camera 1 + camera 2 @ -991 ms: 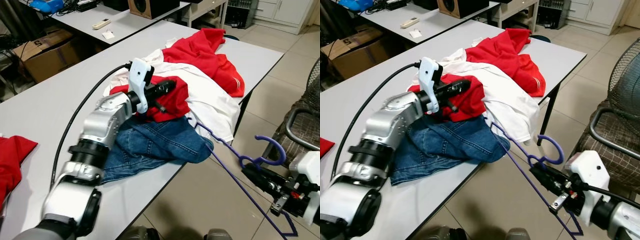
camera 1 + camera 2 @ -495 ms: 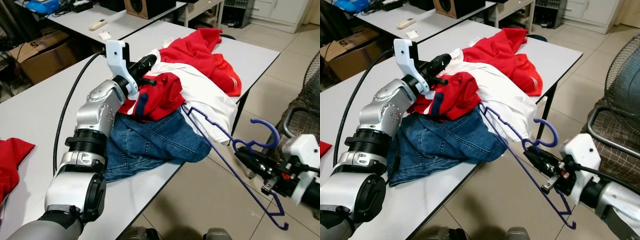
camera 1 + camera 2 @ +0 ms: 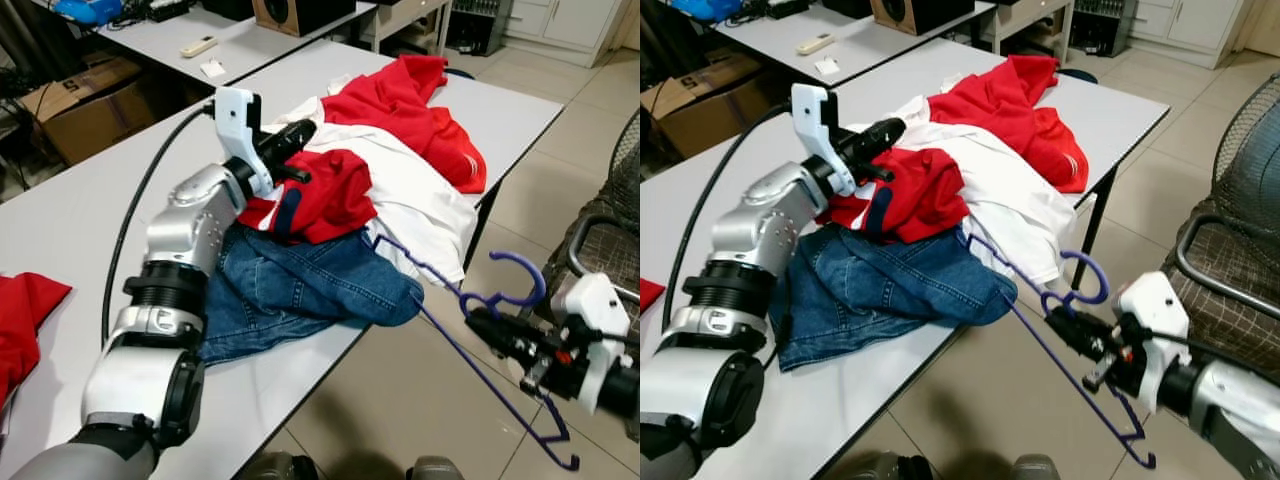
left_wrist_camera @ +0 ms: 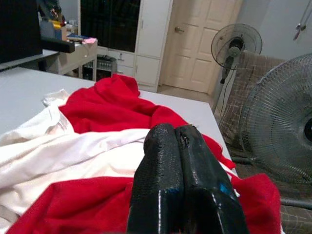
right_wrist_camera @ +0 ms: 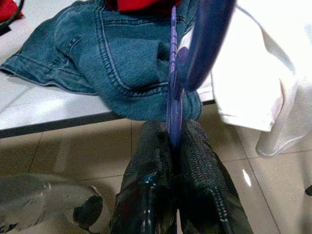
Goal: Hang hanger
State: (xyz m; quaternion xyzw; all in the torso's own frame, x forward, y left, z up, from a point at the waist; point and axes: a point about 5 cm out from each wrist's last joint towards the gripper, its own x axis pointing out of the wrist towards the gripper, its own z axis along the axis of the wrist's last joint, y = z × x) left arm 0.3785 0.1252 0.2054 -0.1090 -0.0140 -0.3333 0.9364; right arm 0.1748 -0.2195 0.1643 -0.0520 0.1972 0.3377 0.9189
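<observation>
A purple plastic hanger (image 3: 452, 300) hangs off the table's right side over the tiled floor, hook up and one end by the jeans' edge. My right gripper (image 3: 480, 322) is shut on its neck; in the right wrist view the black fingers (image 5: 195, 161) clamp the purple stem (image 5: 173, 105). My left gripper (image 3: 292, 140) is shut and points right just above a bunched red shirt with a navy collar (image 3: 315, 195). In the left wrist view its fingertips (image 4: 163, 141) meet with no cloth between them, red fabric (image 4: 73, 204) beneath.
On the grey table (image 3: 90, 215) lie blue jeans (image 3: 300, 285), a white shirt (image 3: 430, 205) and another red garment (image 3: 420, 100). A red cloth (image 3: 25, 320) lies at the near left. A checked chair (image 3: 1240, 290) and a fan (image 3: 1250, 150) stand to the right.
My left gripper rose off the red shirt toward the back left; the shirt now lies about as high as before, navy collar showing. The right gripper and hanger stayed near the table's right edge.
</observation>
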